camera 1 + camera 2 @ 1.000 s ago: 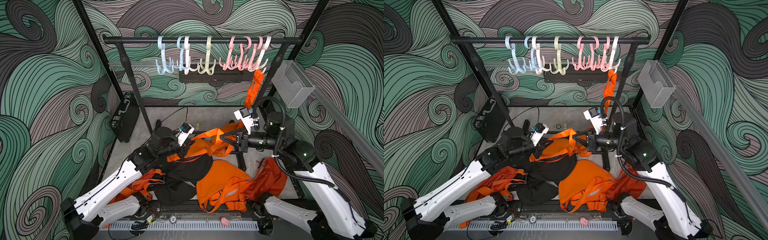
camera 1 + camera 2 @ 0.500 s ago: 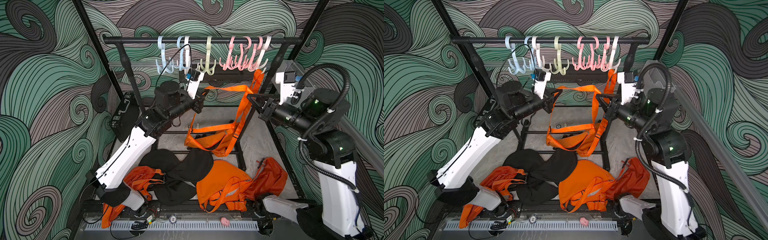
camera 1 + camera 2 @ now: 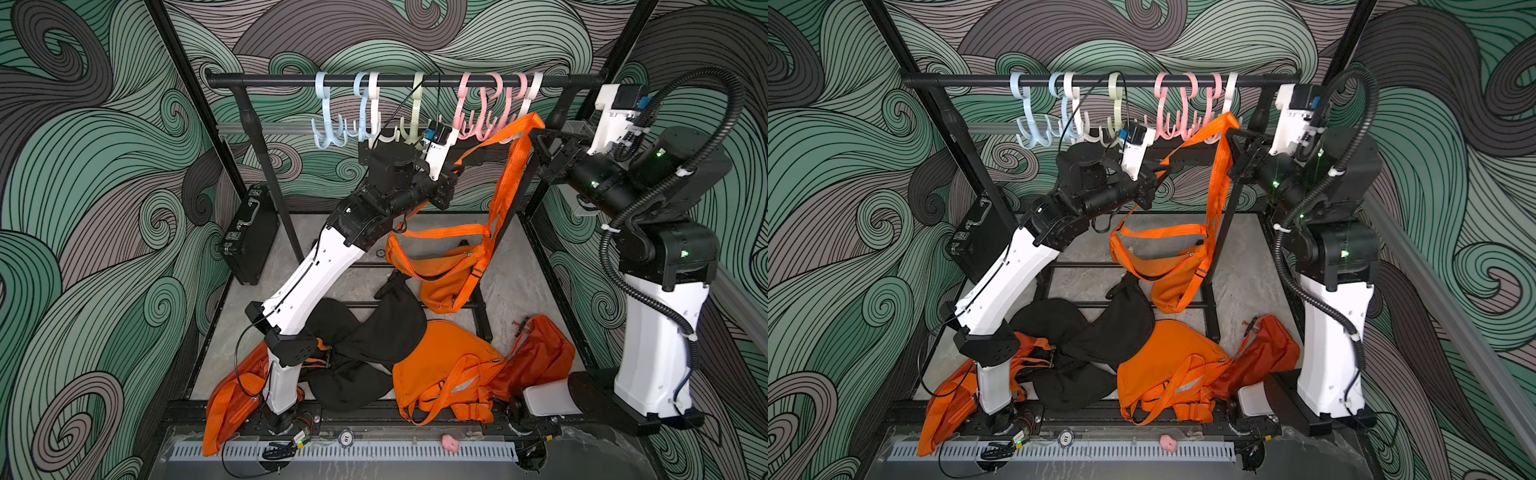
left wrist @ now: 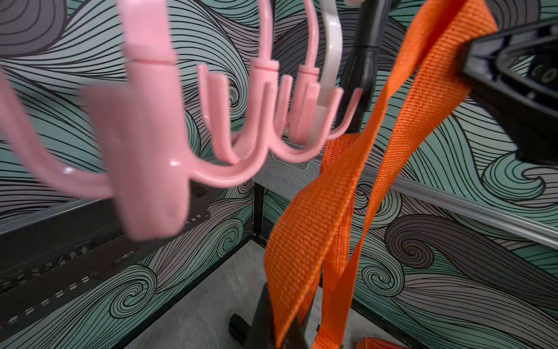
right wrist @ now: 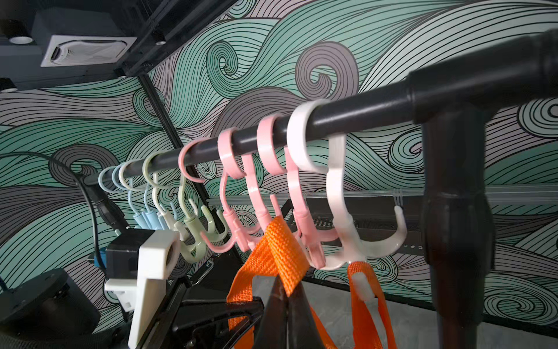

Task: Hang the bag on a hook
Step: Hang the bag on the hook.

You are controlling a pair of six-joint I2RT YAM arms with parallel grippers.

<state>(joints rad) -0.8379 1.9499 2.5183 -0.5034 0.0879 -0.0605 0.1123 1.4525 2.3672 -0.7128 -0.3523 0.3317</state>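
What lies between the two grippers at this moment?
The orange strap of the bag, stretched from the left gripper up to the right gripper, both shut on it, just under the pink hooks. Both top views show it.

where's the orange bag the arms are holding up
In a top view the orange bag hangs right of centre behind the floor pile, its strap held by the left gripper and right gripper below the pink hooks.

The woven webbing strap [image 3: 509,174] and soft fabric bag [image 3: 444,270] were bright orange. On the black metal rail [image 3: 282,80], pale blue plastic hooks [image 3: 327,137] hung at left, pink plastic hooks [image 4: 151,145] at right. Wall panels [image 3: 83,174] bore green-grey swirls.
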